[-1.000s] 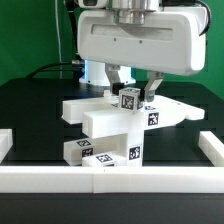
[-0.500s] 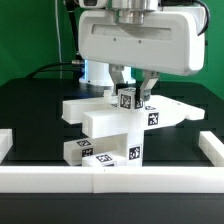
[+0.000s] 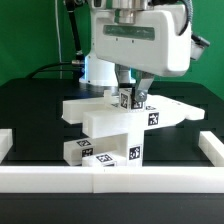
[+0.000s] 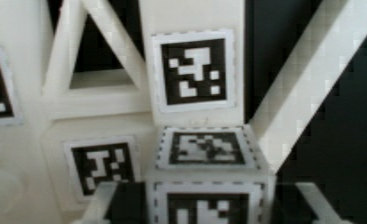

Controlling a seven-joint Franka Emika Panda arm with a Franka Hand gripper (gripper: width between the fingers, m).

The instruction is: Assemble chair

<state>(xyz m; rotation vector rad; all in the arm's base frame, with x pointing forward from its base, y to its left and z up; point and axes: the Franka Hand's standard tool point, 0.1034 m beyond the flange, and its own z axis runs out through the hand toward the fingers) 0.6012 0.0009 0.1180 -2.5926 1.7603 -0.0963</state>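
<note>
The chair stands partly joined in the middle of the black table: a white blocky stack (image 3: pixel 105 125) with tags on its faces (image 3: pixel 154 118), and low tagged parts at its foot (image 3: pixel 92 153). My gripper (image 3: pixel 131 97) points straight down over the stack's top. It is shut on a small tagged white block (image 3: pixel 128 99) that sits against the upper part. In the wrist view the block (image 4: pixel 206 185) fills the space between my fingers (image 4: pixel 112 200), and my gripper (image 4: pixel 210 208) is centred on it. A tagged slab (image 4: pixel 194 68) lies beyond it.
A long white border rail (image 3: pixel 110 178) runs along the front, with short rail ends at the exterior view's left (image 3: pixel 5 140) and right (image 3: pixel 212 145). The arm's base (image 3: pixel 97 70) stands behind the chair.
The hand has turned about its vertical axis and looks narrower now. The small tagged block has turned with it. The rest of the chair has not moved.
</note>
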